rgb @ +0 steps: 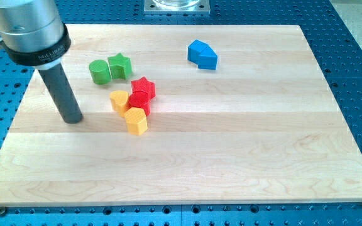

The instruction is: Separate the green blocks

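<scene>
A green round block (99, 71) and a green star block (120, 66) sit side by side, touching, at the upper left of the wooden board (231, 144). My tip (72, 118) rests on the board to the lower left of the green pair, well apart from both. The rod rises up and to the left from the tip.
A red star block (143, 87) and a second red block (139, 102) sit just below and right of the green star. A yellow heart-like block (119, 100) and a yellow block (136, 120) adjoin them. A blue block (202, 54) lies at the top centre.
</scene>
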`<state>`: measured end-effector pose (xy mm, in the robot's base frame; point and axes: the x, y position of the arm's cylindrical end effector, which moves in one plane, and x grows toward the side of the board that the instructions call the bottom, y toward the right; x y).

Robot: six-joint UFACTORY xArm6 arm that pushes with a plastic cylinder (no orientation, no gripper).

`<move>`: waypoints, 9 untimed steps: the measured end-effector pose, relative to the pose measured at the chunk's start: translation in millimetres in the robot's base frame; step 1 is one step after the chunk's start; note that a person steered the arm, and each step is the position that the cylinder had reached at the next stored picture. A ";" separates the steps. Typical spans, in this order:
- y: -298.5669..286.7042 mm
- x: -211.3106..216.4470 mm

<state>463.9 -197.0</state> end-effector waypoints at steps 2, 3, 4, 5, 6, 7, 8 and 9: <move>1.7 -21.8; 16.2 -23.8; 23.2 -34.6; 23.3 -66.4; 24.7 -77.1; 34.1 -97.4; 62.3 -108.7; 137.2 -126.5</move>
<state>337.4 -59.8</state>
